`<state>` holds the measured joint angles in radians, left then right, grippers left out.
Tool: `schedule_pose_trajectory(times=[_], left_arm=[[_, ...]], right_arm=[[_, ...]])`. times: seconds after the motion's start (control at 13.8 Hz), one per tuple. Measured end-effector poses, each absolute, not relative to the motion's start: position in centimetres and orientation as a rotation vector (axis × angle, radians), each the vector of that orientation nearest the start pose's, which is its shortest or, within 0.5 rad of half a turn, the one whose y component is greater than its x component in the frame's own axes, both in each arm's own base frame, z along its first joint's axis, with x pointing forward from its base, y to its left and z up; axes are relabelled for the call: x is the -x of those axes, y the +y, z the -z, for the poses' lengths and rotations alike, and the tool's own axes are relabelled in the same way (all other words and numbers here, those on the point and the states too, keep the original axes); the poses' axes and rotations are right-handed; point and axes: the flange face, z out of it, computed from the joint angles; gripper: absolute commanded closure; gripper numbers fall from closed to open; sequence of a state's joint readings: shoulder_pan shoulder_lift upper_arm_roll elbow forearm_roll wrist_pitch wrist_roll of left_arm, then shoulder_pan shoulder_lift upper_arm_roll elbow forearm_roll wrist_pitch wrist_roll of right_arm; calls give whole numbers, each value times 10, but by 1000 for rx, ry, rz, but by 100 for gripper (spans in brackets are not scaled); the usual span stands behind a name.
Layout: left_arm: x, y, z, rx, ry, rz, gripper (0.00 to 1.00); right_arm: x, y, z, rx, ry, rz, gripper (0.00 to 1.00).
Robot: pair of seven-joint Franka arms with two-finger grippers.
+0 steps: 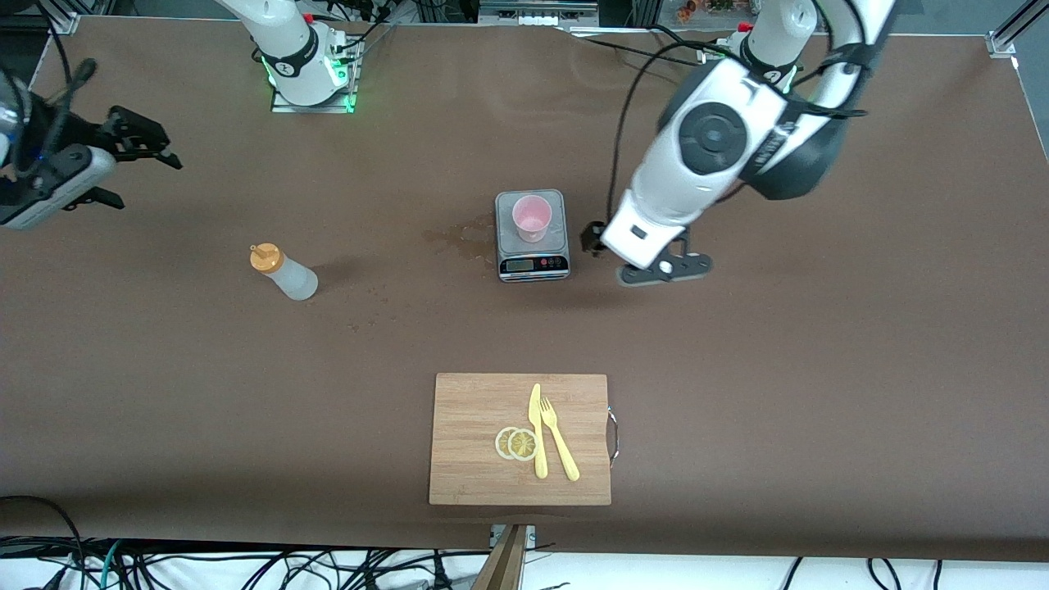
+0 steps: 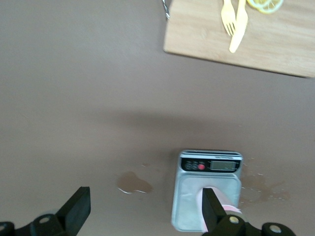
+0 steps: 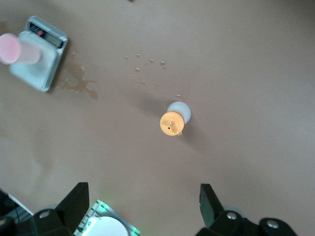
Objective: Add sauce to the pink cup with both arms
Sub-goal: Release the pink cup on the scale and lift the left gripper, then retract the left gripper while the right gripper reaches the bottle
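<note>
Half the pink cup [image 2: 227, 210] claw-hidden

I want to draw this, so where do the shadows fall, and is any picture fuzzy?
Front view: the sauce bottle casts a soft shadow toward the scale, and a dark shadow lies under the left gripper. Left wrist view: the pink cup looks blurry beside a finger. Right wrist view: the cup and scale look about as clear as the bottle.
</note>
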<state>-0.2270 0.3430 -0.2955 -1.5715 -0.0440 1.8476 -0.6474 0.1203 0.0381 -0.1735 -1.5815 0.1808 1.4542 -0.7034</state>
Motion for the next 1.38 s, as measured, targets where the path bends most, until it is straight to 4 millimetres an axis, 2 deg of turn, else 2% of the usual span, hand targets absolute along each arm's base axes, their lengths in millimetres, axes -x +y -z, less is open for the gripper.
schedule_pose_trajectory(times=[0.22,0.44,0.58,0.8,0.87,1.02,1.23,1.31,1.38], left_arm=[[-605,-231,-469,3205,-185,-165,0],[-616,-158,-489,3196,-78,-162,0],[-617,-121,-501,3197,-46,-166,0],[-612,-75,-517,3182,-3,-201,0],[-610,-58,-524,3179,15,-212,0],[-605,-38,-534,3172,18,-250,0],[-601,-27,-554,3170,9,-256,0],[-600,-27,-558,3170,9,-256,0],[-599,-26,-560,3170,7,-257,0]], right_arm=[[-558,-59,-549,2540,-1140,-22,0],[-564,-108,-495,2319,-1266,91,0],[-564,-136,-456,2179,-1303,134,0],[-561,-167,-392,1966,-1387,205,0],[-561,-171,-368,1891,-1404,235,0],[-561,-168,-312,1720,-1415,331,0],[-550,-157,-209,1522,-1326,433,0],[-547,-154,-181,1482,-1308,463,0],[-545,-150,-164,1459,-1300,482,0]])
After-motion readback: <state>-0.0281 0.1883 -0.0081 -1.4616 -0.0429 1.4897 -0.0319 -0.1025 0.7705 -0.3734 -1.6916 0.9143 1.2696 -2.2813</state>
